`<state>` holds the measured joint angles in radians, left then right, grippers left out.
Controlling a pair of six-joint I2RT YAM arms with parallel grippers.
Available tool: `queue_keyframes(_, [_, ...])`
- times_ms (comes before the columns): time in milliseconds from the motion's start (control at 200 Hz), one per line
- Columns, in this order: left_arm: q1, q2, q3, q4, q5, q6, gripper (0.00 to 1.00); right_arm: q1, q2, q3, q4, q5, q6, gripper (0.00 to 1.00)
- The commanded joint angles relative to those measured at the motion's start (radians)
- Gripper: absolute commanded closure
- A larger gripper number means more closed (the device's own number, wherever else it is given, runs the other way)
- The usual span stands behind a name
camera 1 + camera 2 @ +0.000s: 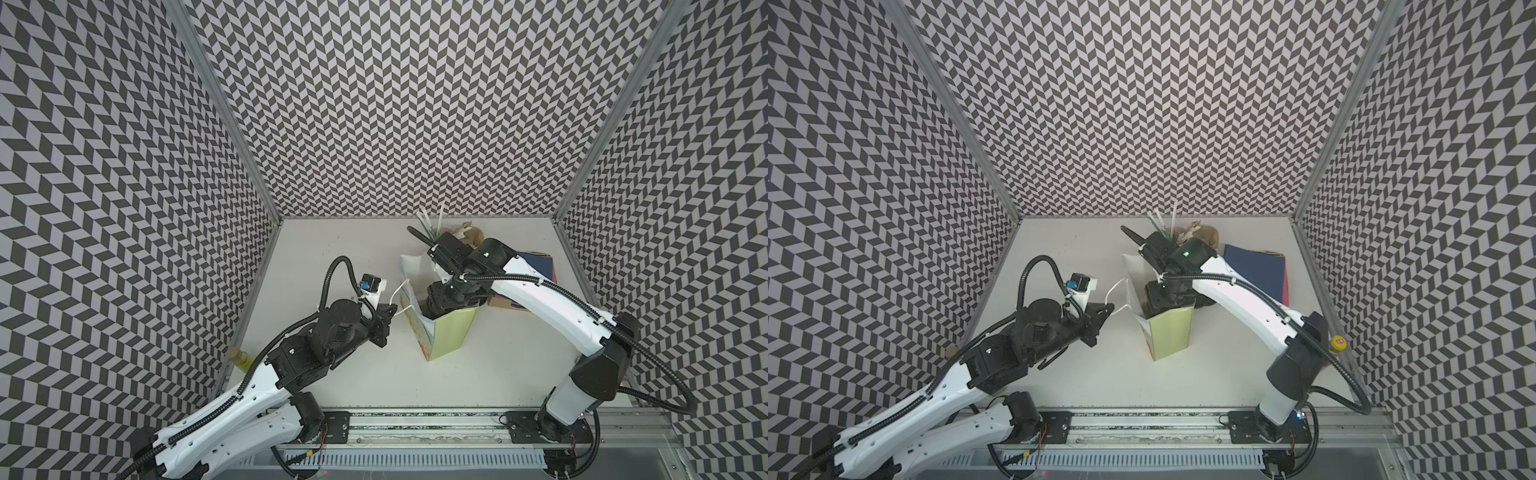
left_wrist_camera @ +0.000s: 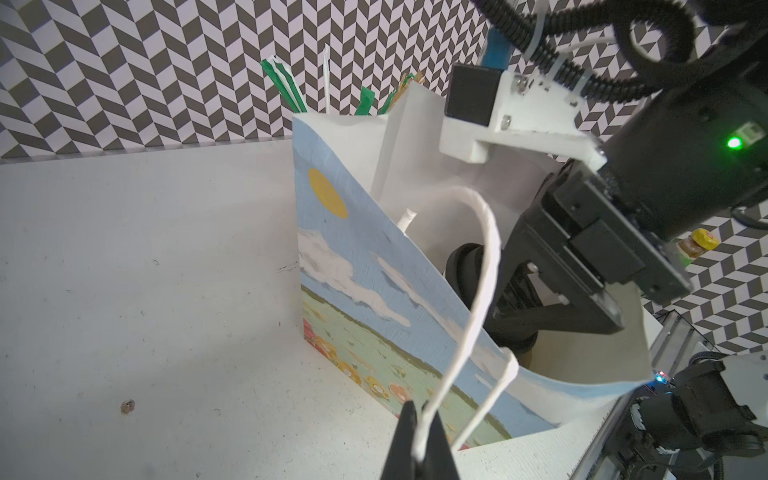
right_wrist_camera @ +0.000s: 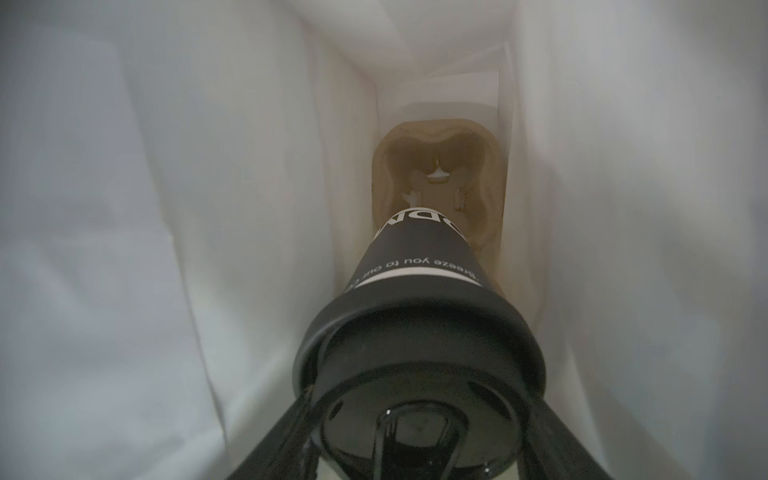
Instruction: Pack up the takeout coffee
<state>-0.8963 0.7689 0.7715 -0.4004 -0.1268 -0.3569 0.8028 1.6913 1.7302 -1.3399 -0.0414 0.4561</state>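
The takeout coffee (image 3: 419,266), a black paper cup with a black lid (image 3: 419,328), hangs inside the upright gift bag (image 1: 451,336) (image 1: 1173,336) (image 2: 374,291). My right gripper (image 3: 419,395) reaches down into the bag's mouth, shut on the cup with a finger on each side of the lid. Below the cup, a tan pulp carrier (image 3: 440,166) lies on the bag's bottom. In the left wrist view the lid (image 2: 463,266) shows just below the bag's rim. My left gripper (image 2: 419,440) (image 1: 390,311) (image 1: 1106,309) is shut on the bag's white handle (image 2: 478,291), beside the bag's left side.
Straws (image 1: 430,222) and tan pulp pieces (image 1: 473,237) stand behind the bag at the back wall. A blue and pink stack (image 1: 1258,270) lies to the right, under my right arm. A yellow-capped bottle (image 1: 1338,343) is at the right edge, another bottle (image 1: 239,357) at the left.
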Motion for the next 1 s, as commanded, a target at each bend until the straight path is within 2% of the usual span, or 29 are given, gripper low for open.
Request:
queue_keyframes(0, [0.0, 0.011, -0.005, -0.035, -0.005, 0.014, 1.0, -0.001, 0.036, -0.01, 0.008, -0.011, 0.0, 1.0])
queue_keyframes(996, [0.002, 0.028, -0.005, -0.038, 0.007, 0.016, 1.0, 0.019, 0.192, 0.008, 0.006, 0.064, 0.024, 1.0])
